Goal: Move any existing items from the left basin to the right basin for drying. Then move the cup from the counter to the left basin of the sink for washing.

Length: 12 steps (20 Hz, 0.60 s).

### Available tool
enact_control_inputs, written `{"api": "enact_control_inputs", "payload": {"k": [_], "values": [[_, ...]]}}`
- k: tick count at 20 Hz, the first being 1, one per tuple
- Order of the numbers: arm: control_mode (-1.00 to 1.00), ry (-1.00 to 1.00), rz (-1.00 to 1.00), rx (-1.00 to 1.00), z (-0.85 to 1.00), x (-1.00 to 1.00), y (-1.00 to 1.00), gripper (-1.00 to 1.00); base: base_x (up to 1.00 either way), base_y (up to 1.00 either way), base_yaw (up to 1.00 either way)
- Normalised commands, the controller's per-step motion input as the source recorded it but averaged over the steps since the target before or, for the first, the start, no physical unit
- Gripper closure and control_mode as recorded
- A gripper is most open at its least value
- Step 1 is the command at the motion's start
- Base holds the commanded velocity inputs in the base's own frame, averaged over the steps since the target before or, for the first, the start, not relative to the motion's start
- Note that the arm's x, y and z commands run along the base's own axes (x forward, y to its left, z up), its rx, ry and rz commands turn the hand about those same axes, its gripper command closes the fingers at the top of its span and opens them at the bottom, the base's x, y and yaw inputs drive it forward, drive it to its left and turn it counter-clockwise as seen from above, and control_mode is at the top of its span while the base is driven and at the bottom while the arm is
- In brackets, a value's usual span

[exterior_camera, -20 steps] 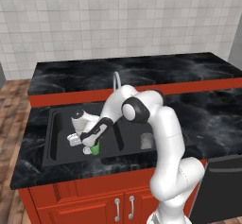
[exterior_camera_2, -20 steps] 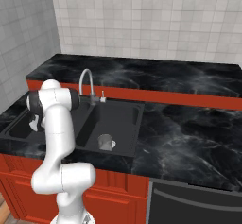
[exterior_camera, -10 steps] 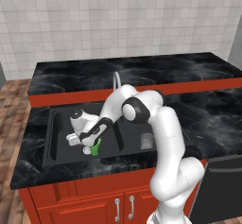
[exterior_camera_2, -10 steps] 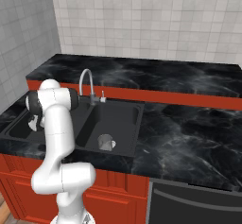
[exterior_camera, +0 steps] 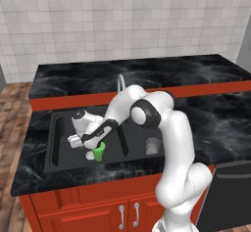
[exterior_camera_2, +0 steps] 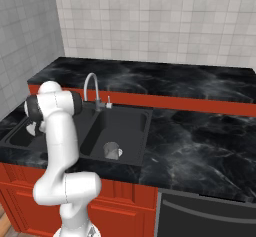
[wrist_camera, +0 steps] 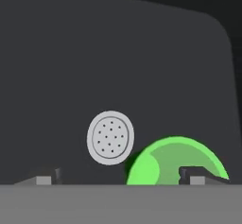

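The green cup [exterior_camera: 99, 151] sits on the floor of the left basin [exterior_camera: 61, 145] of the black sink, close to the round silver drain [wrist_camera: 110, 137]. My gripper [exterior_camera: 93, 147] hangs low in that basin right over the cup, jaws spread wide and open. In the hand view the cup [wrist_camera: 170, 164] lies under the right fingertip and reaches out past it, with a gap to the left one. The grey tumbler [exterior_camera: 153, 146] stands in the right basin [exterior_camera: 139, 130], also seen from the other side as the tumbler [exterior_camera_2: 112, 151].
A slim silver tap [exterior_camera_2: 91, 85] rises at the sink's middle divider, just behind my arm. The black marble counter [exterior_camera: 220, 113] runs around the sink, over red cabinets [exterior_camera_2: 125, 201]. A tiled wall closes the back.
The jaws have spread from shut to wide open, letting go of the green cup in the left basin. The arm has hardly moved.
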Motion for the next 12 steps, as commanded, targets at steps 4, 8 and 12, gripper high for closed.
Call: {"api": "enact_control_inputs", "payload": {"k": [4,8,12], "values": [[-1.0,-0.03,0.0,0.0,0.46,-0.01,0.0,-1.0,0.0,0.0,0.0],[-1.0,-0.01,0.0,0.0,0.38,0.0,0.0,-1.0,0.0,0.0,0.0],[-1.0,-0.01,0.0,0.0,0.38,-0.06,0.0,-1.0,0.0,0.0,0.0]]}}
